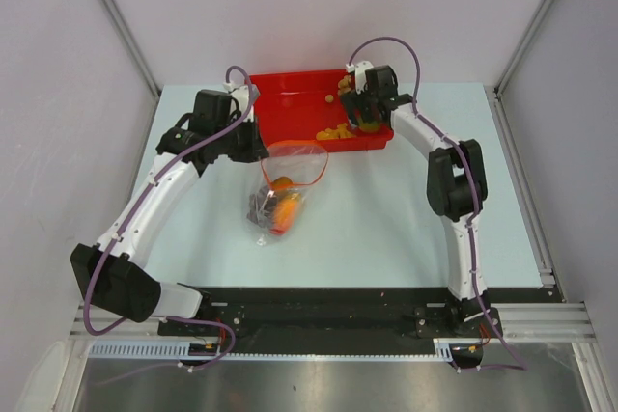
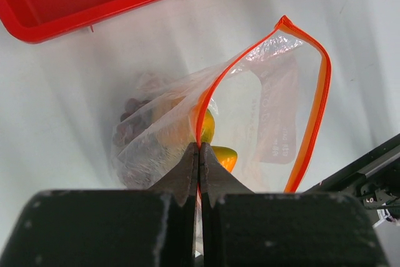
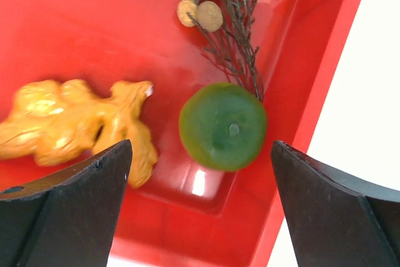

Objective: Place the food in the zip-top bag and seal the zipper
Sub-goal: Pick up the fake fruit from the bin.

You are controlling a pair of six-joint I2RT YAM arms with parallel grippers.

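Right wrist: orange chunk [image 3: 75, 123], twiggy tan cluster [image 3: 209, 14] beside green fruit [image 3: 223, 126].

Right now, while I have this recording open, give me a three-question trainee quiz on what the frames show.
1. True or false: the left gripper is shut on the mouth edge of the zip-top bag.
2. Where does the round green fruit lie? A: in the bag. B: in the red tray. C: in the left gripper's grip.
3. In one word, is the right gripper open or shut?

Key: 1 true; 2 B; 3 open.
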